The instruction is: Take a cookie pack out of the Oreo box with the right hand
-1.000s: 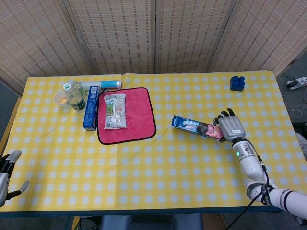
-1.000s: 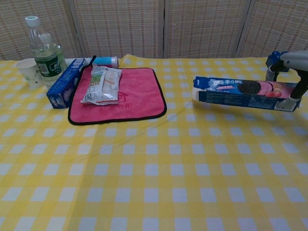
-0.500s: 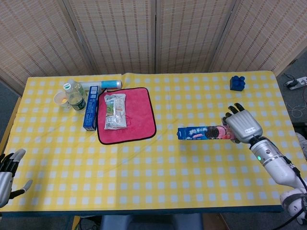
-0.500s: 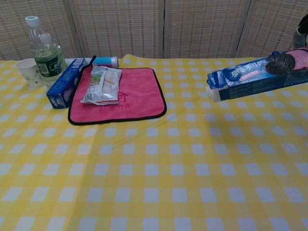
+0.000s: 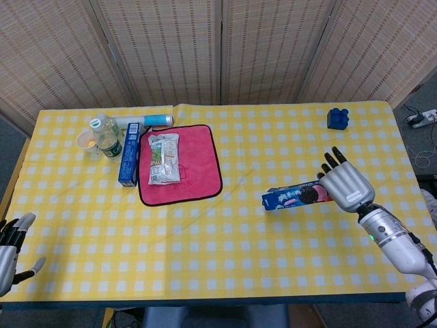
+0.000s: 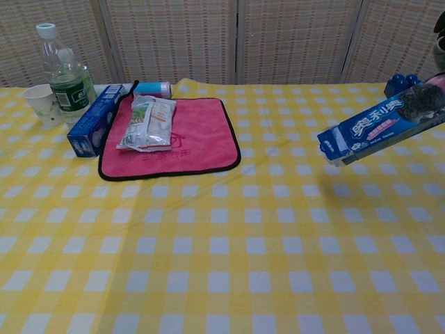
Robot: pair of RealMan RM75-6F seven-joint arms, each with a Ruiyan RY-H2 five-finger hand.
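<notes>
Covering the whole desk is a yellow-and-white checked cloth, with woven screens standing behind it. On its left half lies a pink towel with a dark border, and a silvery snack packet rests lengthwise on top of it. Over on the right, the right hand grasps the Oreo box by its far end and holds it up off the desk; from the chest view the box tilts, its near end lower and hanging over the cloth, well apart from the towel. A long blue carton lies just beside the towel's left edge. Next to that stands a clear bottle with a green label, and a small paper cup sits just to its left. Behind the towel lies a tube with a blue end. At the bottom left corner the left hand waits above the desk, released, fingers apart and holding nothing. Near the far right corner sits a small blue block.
</notes>
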